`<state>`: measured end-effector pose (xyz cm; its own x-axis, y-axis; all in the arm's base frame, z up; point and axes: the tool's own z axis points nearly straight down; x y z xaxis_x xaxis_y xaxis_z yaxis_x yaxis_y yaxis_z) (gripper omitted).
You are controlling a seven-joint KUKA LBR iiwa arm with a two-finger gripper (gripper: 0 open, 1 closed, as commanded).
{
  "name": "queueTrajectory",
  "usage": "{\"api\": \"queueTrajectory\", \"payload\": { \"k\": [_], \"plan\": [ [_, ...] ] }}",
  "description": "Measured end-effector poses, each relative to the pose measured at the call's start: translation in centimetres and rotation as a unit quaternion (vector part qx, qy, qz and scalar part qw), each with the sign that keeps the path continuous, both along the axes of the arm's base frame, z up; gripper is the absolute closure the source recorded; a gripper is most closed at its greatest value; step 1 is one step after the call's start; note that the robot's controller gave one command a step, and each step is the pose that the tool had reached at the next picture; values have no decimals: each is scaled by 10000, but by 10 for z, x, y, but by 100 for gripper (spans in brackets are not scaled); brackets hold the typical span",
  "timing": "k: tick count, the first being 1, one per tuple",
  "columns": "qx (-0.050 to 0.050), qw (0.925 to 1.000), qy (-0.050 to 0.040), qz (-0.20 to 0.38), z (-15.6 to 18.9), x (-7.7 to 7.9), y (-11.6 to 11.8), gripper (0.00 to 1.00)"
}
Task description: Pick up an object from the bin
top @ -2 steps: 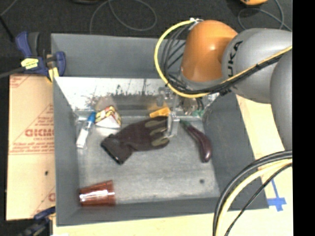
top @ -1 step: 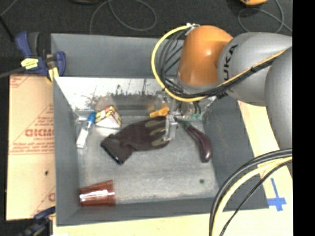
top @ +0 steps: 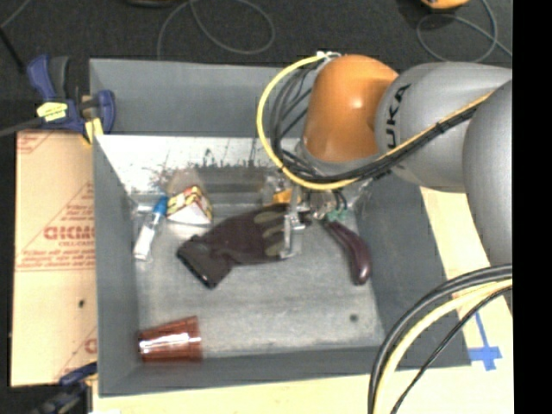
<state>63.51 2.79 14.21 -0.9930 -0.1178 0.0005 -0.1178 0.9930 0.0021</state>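
My gripper (top: 289,234) is low in the middle of the bin, under the orange wrist cover. It stands at the right end of a dark brown glove (top: 226,245) that lies flat across the bin floor, and touches or nearly touches the glove there. Just right of the gripper lies a dark maroon curved handle-like thing (top: 353,254). A small white, yellow and red packet (top: 191,203) sits left of the gripper, near the back wall.
A clear tube with a blue cap (top: 147,232) lies by the left wall. A red-brown cup (top: 171,339) lies on its side in the front left corner. The arm and its cables cover the bin's back right part.
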Motion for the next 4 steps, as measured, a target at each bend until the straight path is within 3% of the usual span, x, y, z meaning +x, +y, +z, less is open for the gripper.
{"api": "queueTrajectory", "payload": {
  "k": [1,2,3,4],
  "plan": [
    [-23,9997,-67,-254,0,8,9,0],
    [-10,10000,-35,26,-23,11,17,0],
    [-18,9899,-53,-1418,-46,0,33,100],
    [-20,9900,-56,-1409,-45,1,33,100]
  ]
}}
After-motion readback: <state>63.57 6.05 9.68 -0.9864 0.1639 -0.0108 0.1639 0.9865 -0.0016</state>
